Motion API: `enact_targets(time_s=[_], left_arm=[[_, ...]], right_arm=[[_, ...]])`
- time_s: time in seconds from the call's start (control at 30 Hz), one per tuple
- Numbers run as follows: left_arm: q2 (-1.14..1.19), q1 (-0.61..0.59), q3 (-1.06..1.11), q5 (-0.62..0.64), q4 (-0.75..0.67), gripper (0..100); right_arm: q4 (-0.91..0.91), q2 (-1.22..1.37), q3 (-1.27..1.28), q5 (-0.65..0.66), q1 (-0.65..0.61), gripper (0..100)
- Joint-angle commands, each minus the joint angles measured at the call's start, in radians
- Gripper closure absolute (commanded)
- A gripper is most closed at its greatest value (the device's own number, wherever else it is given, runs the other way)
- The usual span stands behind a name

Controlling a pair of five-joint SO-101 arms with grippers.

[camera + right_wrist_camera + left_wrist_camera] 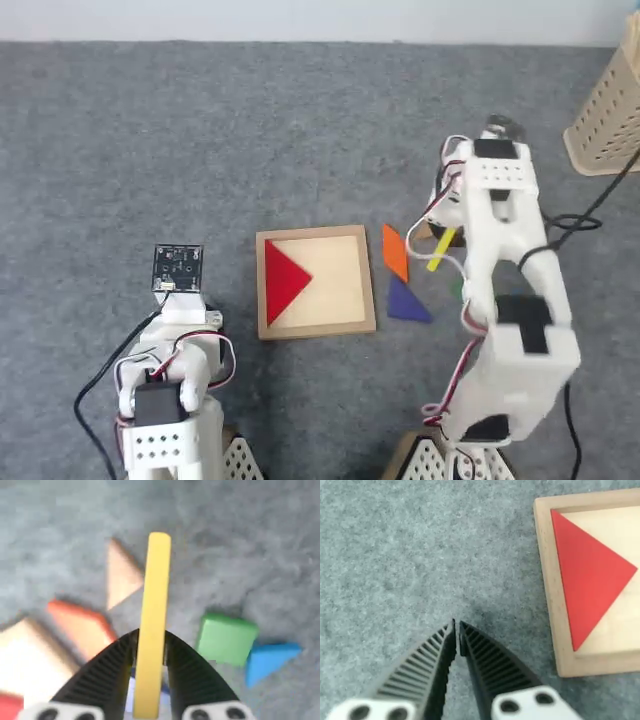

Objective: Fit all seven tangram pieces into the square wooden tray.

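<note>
Wood tray (316, 236) sits mid-desk (150, 130) on grey felt in the high view, with the red triangle (283, 280) in its left half. Just right of the tray is the orange parallelogram (395, 252), and the purple triangle (407, 301) is nearer the arm bases. The right arm (510, 300) covers most of the green piece (457, 290); only a sliver shows and its shape is unreadable. The yellow piece (441, 249) pokes out at that arm's far end. The left arm (170, 400) is at lower left, well apart from the pieces.

Left wrist: the left gripper (456, 629) has its fingers together over felt, near the tray's rim (546, 585). The tray is cut off by the frame, and the red triangle (585, 575) lies flat inside.

Right wrist: the right gripper (150, 639) is clamped on the yellow piece (156, 580), which is seen edge-on, so its outline is unreadable. Blurred below are the tan triangle (121, 575), the orange parallelogram (82, 625), and the green piece (226, 637), which looks square, right beside the blue triangle (270, 661).
</note>
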Motion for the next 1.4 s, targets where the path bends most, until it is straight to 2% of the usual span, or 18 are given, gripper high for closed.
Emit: enact_targets(time_s=[0.0, 0.13, 0.27, 0.37, 0.5, 0.77, 0.97, 1.37], left_arm=[[-0.021, -0.005, -0.019, 0.008, 0.006, 99], [-0.021, -0.005, -0.019, 0.008, 0.006, 99], [-0.021, -0.005, -0.019, 0.008, 0.006, 99], [-0.021, -0.005, -0.019, 0.008, 0.006, 99], [-0.021, -0.005, -0.019, 0.008, 0.006, 99], [-0.021, -0.005, -0.019, 0.008, 0.006, 99], [-0.021, -0.005, -0.019, 0.008, 0.006, 99], [-0.021, -0.005, -0.019, 0.008, 0.006, 99]], right_arm=[[-0.11, -0.211, 0.126, 0.021, -0.077, 98.3], [-0.317, -0.366, 0.316, 0.021, -0.168, 98.3], [-0.486, -0.404, 0.416, 0.017, -0.309, 98.3], [-0.544, -0.363, 0.422, 0.012, -0.417, 98.3], [-0.573, -0.275, 0.347, -0.055, -0.498, 98.3], [-0.498, -0.056, 0.14, -0.275, -0.509, 95.0], [-0.476, -0.001, 0.078, -0.276, -0.518, 99.2], [-0.476, 0.001, 0.124, -0.276, -0.562, 99.1]])
